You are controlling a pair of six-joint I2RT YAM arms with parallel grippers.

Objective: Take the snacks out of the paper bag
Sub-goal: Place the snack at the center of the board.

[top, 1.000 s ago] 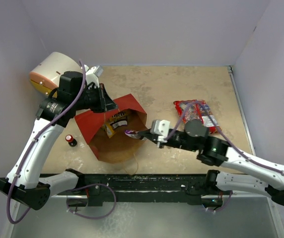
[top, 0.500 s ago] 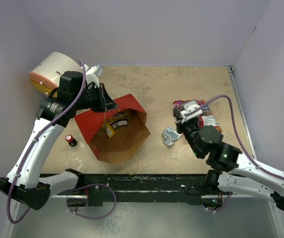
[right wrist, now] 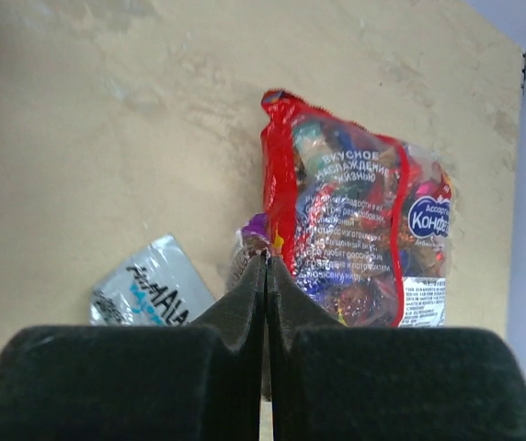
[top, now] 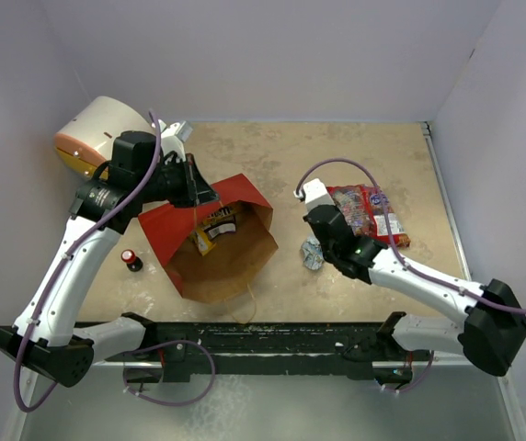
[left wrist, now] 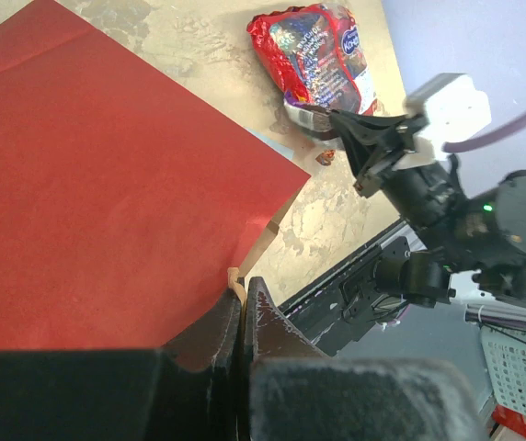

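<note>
The paper bag [top: 166,234] lies on its side, red outside, its brown mouth facing the arms. My left gripper [top: 196,191] [left wrist: 242,280] is shut on the bag's thin cord handle. A yellow packet [top: 202,242] and a dark wrapper [top: 219,220] lie inside. My right gripper [right wrist: 265,260] is shut, with a small purple-ended wrapper [right wrist: 252,241] pinched at its tips. It hovers at the near end of the large red-and-clear bag [top: 366,213] [right wrist: 355,220]. A silvery-blue wrapper [top: 313,254] [right wrist: 148,289] lies just to its left. In the top view the wrist hides the right fingertips.
A white drum with an orange end [top: 97,133] stands at the back left behind the left arm. A small red-capped item [top: 131,261] sits left of the paper bag. Walls close in the table at the back and right.
My right gripper pulled out of the bag's mouth with the small wrapper and swung right to the red-and-clear bag. The left arm and the paper bag stayed put.
</note>
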